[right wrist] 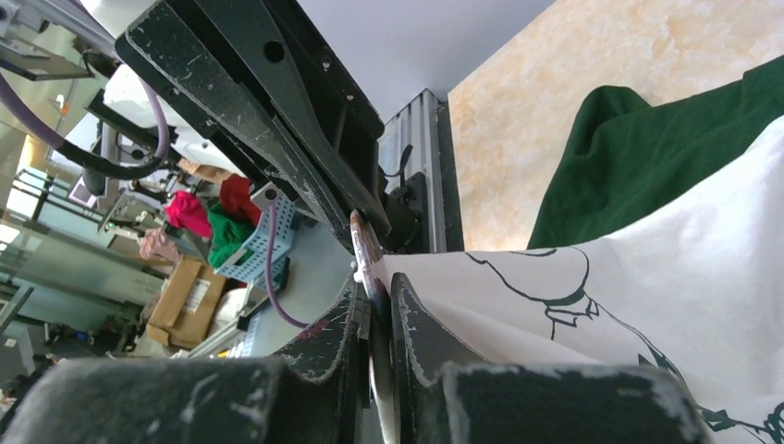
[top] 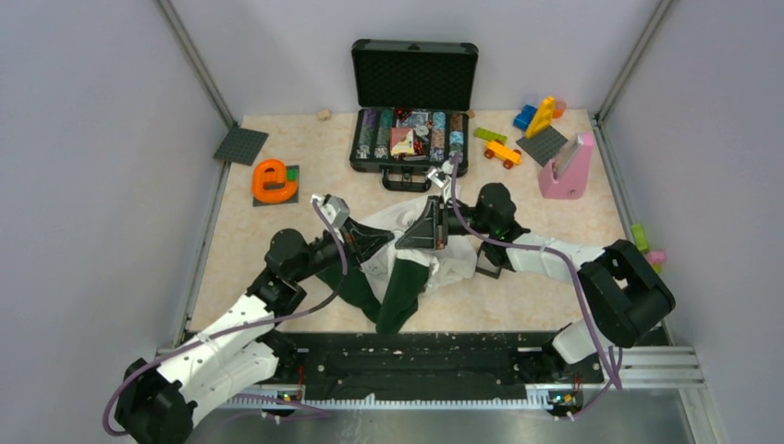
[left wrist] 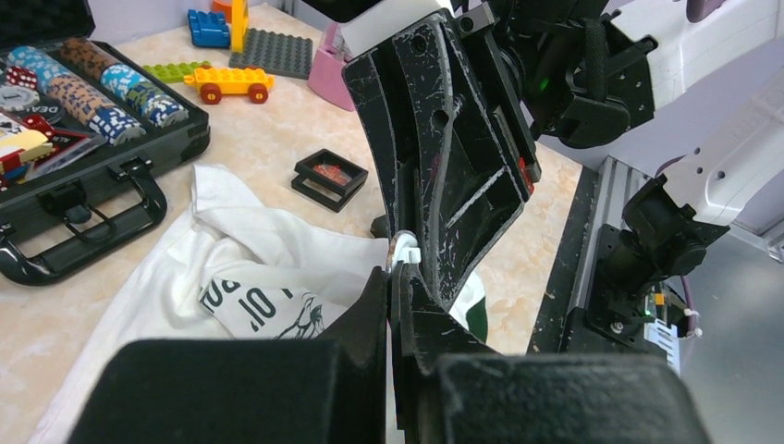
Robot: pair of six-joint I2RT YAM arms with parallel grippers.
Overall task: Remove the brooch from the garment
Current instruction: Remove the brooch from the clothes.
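Note:
The garment is a white shirt with black print and dark green sleeves, lying crumpled in the middle of the table; it also shows in both wrist views. My two grippers meet tip to tip over it. My right gripper is shut on a thin disc with a reddish rim, seen edge-on, which I take for the brooch. My left gripper is shut, with a small white clasp just past its tips.
An open black case of poker chips stands behind the shirt. An orange letter "e" sits back left. A toy car, bricks and a pink holder are back right. A small black box lies beside the shirt.

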